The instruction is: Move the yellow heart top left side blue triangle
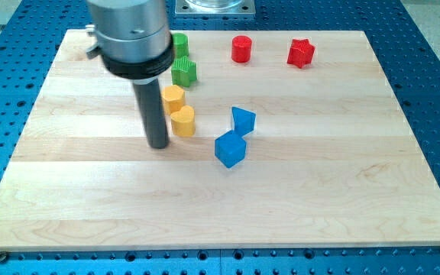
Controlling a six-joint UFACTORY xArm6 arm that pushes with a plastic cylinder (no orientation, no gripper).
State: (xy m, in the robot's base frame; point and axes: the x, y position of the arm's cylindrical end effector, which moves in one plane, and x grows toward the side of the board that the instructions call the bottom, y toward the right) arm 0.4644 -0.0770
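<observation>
Our tip (158, 143), a bare matte rod end holding nothing, stands just left of the glossy yellow heart block (182, 121); the faceted blue triangle block (243, 121) lies to the view's right on the pale wooden board (319, 183).

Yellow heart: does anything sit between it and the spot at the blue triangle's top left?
Nothing visible does. The yellow heart lies just right of my tip, with bare board between it and the blue triangle.

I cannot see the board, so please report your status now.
My tip just left of yellow heart, about touching. Blue triangle to its right, apart. Nothing between.
</observation>
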